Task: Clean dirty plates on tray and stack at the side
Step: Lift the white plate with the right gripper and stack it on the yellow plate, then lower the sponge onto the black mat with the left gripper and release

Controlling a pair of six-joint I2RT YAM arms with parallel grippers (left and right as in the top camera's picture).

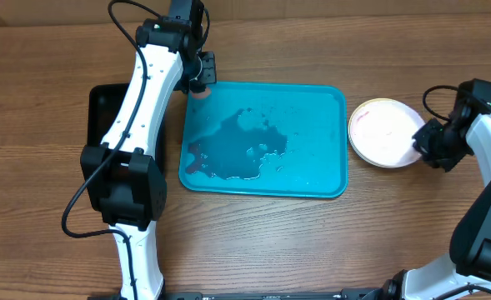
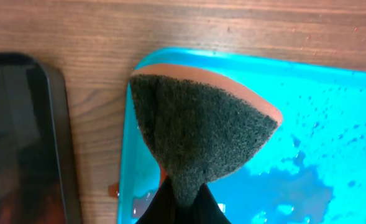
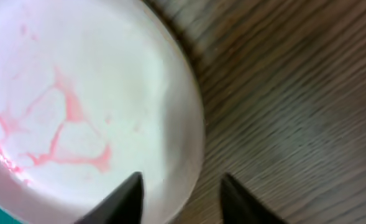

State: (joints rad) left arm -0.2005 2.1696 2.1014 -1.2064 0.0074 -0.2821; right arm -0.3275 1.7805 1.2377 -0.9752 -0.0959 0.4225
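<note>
The turquoise tray (image 1: 312, 179) lies mid-table, wet, with a dark puddle and no plate on it. A plate (image 1: 384, 132), white with red smears, sits on the wood just right of the tray; whether others lie under it I cannot tell. My left gripper (image 1: 200, 83) is at the tray's far left corner, shut on a sponge (image 2: 198, 127) with a dark green scouring face and orange back, held over the tray's corner (image 2: 332, 112). My right gripper (image 3: 179, 186) is open, its fingers straddling the rim of the smeared plate (image 3: 77, 106).
A black tray (image 1: 103, 125) lies left of the turquoise tray, partly under my left arm; it also shows in the left wrist view (image 2: 21, 143). A small red spot (image 2: 113, 190) marks the wood beside the tray's edge.
</note>
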